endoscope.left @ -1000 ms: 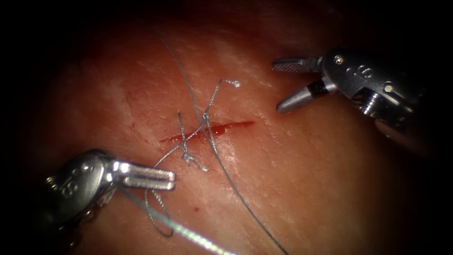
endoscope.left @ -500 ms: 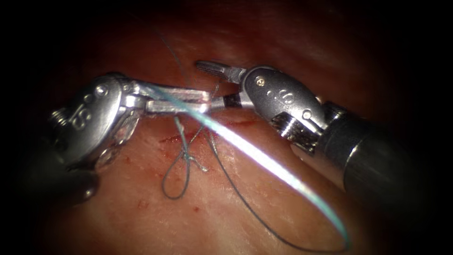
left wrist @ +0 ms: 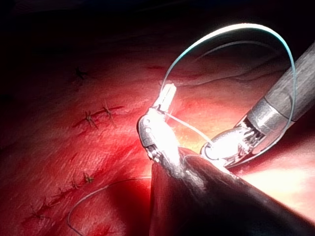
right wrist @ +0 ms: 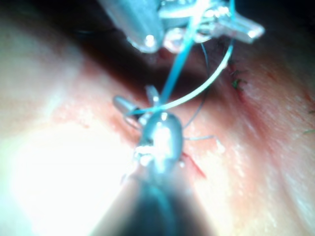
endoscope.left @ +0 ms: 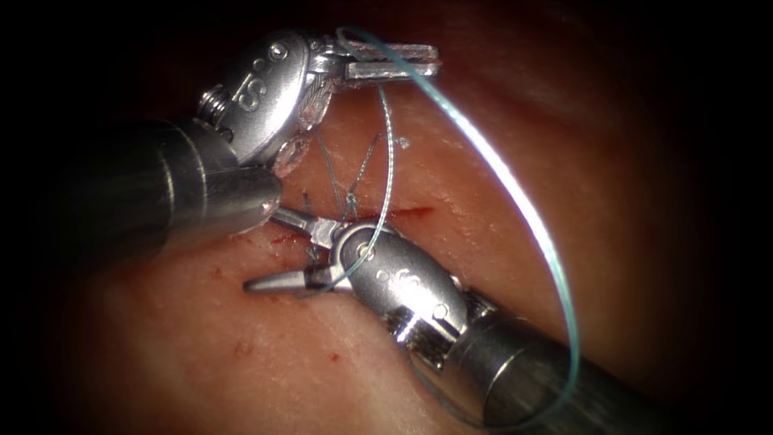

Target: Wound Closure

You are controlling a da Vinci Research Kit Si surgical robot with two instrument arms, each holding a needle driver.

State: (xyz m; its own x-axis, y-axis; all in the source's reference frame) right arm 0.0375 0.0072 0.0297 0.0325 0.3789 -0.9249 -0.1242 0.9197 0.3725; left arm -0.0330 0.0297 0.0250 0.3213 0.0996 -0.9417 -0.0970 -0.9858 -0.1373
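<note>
My left tool (endoscope.left: 396,63) sits beyond the cut (endoscope.left: 403,213), its jaws shut on the pale blue thread (endoscope.left: 515,201). From there the thread arcs wide to the right and wraps around my right tool's shaft. A second strand drops across that tool's wrist. The right tool (endoscope.left: 270,250) lies over the cut's left end with its jaws spread apart and nothing between them, close to the knotted thread tails (endoscope.left: 352,196). In the left wrist view the left tool (left wrist: 169,91) holds the thread loop (left wrist: 256,27). In the right wrist view the right tool (right wrist: 137,98) stands open beneath the thread (right wrist: 197,93).
The left arm's shaft (endoscope.left: 145,193) crosses the tissue to the left of the cut. Small spots of red fluid (endoscope.left: 334,354) dot the near tissue. Earlier stitches (left wrist: 98,115) show in the left wrist view, and a loose thread (left wrist: 93,196) lies near them.
The left tool rose from the cut's near left to its far side, carrying the thread. The right tool swept down and left across the cut, and the thread now loops around it.
</note>
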